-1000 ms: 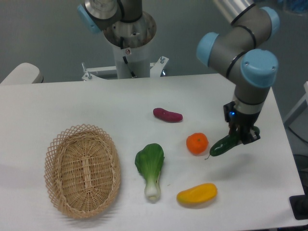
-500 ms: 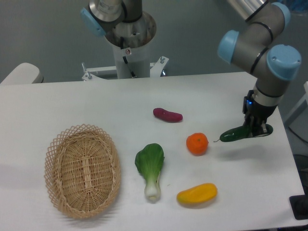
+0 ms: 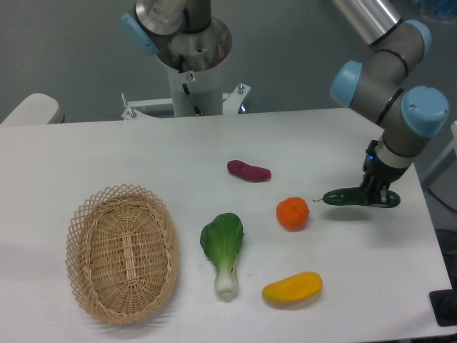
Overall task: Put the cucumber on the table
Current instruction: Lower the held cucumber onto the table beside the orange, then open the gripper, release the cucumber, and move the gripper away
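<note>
Now, end effector [image 3: 376, 193] clenched on cucumber [image 3: 351, 197], lying level near the table's [image 3: 143, 157] right edge.

The white table [image 3: 107, 153] carries an empty oval wicker basket [image 3: 122, 253] at its left. Near the middle lie a purple-red sweet potato [image 3: 248, 171], a leafy bok choy [image 3: 223, 250] and an orange [image 3: 293, 213]. A yellow vegetable [image 3: 292, 287] lies near the front edge, below the orange.
</note>
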Motion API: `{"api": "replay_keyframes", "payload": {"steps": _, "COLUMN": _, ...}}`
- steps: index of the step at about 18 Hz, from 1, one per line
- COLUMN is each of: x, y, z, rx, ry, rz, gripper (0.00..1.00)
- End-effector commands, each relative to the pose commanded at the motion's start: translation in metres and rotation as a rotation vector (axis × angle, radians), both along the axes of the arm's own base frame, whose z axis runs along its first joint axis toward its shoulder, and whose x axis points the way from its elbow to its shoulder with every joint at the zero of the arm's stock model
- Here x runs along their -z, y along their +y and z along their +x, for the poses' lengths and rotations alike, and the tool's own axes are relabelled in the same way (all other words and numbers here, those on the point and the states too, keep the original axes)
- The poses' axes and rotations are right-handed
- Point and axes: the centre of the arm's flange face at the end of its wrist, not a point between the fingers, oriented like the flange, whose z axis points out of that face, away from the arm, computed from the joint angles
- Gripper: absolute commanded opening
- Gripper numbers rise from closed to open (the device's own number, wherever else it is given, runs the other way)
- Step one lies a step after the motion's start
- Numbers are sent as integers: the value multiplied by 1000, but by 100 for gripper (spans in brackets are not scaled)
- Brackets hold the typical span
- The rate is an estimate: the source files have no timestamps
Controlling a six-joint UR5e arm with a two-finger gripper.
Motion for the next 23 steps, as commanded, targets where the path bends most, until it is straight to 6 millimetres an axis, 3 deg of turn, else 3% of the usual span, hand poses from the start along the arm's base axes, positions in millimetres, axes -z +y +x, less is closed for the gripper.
{"api": "replay_keyframes", "payload": {"steps": 3, "x": 3, "y": -14, "z": 3, "rx": -26, "ry": -12, "rz": -4, "gripper": 14}}
{"api": "replay_keyframes", "payload": {"steps": 11, "x": 13, "y": -12, "z": 7, "rx": -66, "ry": -31, "rz": -8, "gripper": 19}}
{"api": "replay_keyframes", "payload": {"steps": 12, "x": 13, "y": -12, "z": 7, "rx": -66, "ry": -28, "rz": -7, "gripper": 24}}
{"api": "replay_keyframes", "payload": {"steps": 13, "x": 12, "y": -11, "z": 7, "rx": -64, "ry": -26, "rz": -7, "gripper": 38}}
{"api": "replay_keyframes", "payload": {"steps": 16, "x": 5, "y": -7, "z": 4, "rx": -60, "ry": -9, "rz": 0, "gripper": 90}}
{"api": "replay_keyframes", "payload": {"steps": 18, "x": -1, "y": -5, "z": 4, "rx": -68, "ry": -2, "rz": 6, "gripper": 100}}
{"api": "replay_keyframes", "payload": {"steps": 21, "x": -14, "y": 1, "z": 5, "rx": -111, "ry": 16, "rz": 18, "gripper": 100}}
{"api": "replay_keyframes", "payload": {"steps": 23, "x": -33, "y": 22, "z": 14, "rx": -151, "ry": 42, "rz": 28, "gripper": 100}}
